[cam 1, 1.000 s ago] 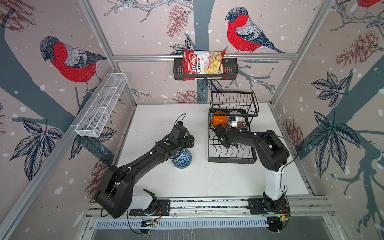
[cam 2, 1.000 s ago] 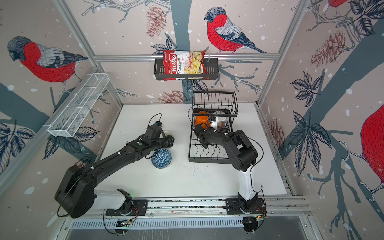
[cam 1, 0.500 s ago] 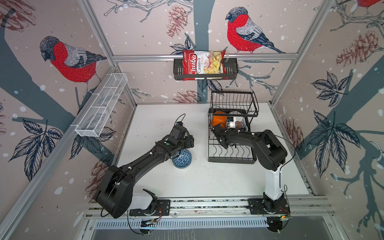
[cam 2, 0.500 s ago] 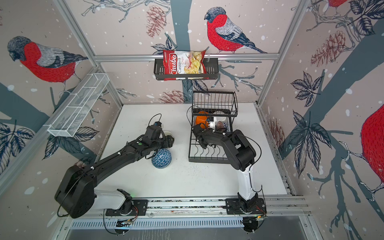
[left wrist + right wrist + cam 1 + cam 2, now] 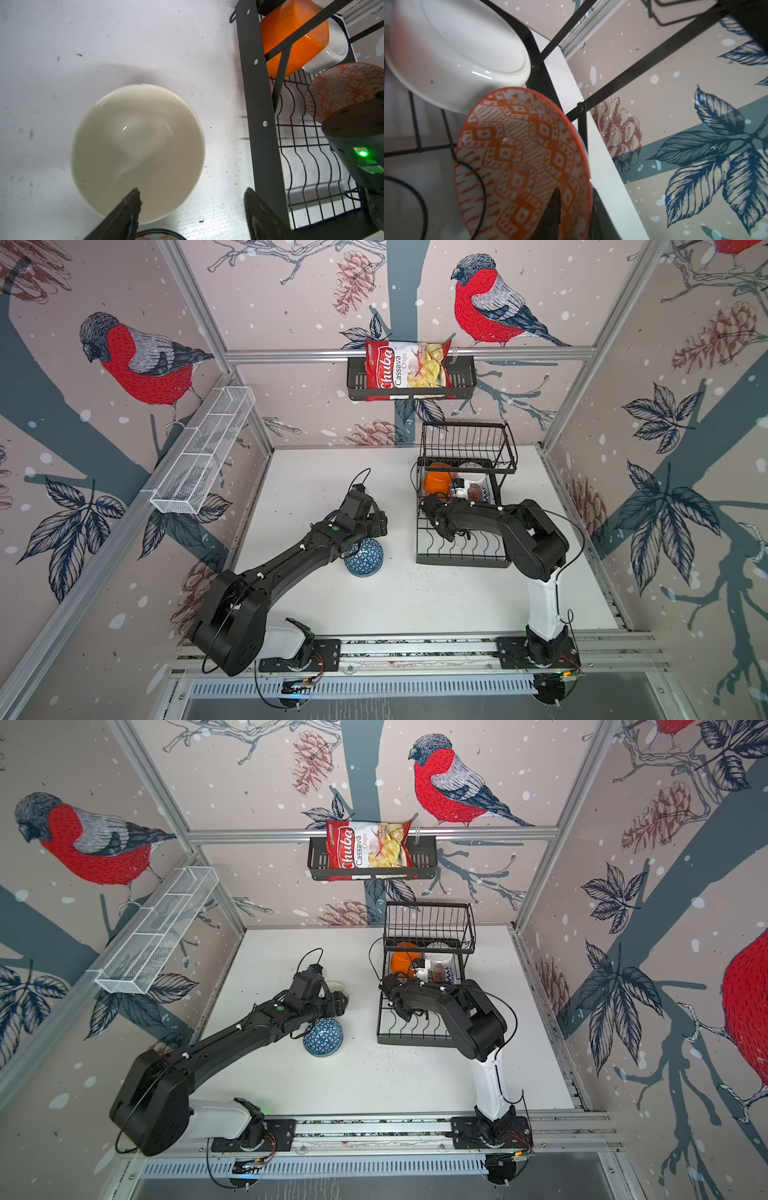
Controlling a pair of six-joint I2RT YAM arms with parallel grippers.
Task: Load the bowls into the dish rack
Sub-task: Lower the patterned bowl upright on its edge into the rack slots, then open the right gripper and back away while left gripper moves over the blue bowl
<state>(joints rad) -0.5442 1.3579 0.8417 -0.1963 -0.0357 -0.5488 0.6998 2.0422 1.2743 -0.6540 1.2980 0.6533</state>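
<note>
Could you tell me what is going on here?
Two arms are loading bowls into the dish rack. The right gripper is in the rack, fingers either side of the rim of an orange patterned bowl standing on edge near an orange bowl and a white bowl. The left gripper is open over a cream bowl on the table, with a blue patterned bowl upright nearby.

Bullfinch-and-pinecone wallpaper (image 5: 141,364) lines three walls around a speckled white tabletop (image 5: 316,464), framed by aluminium rails (image 5: 291,354).
</note>
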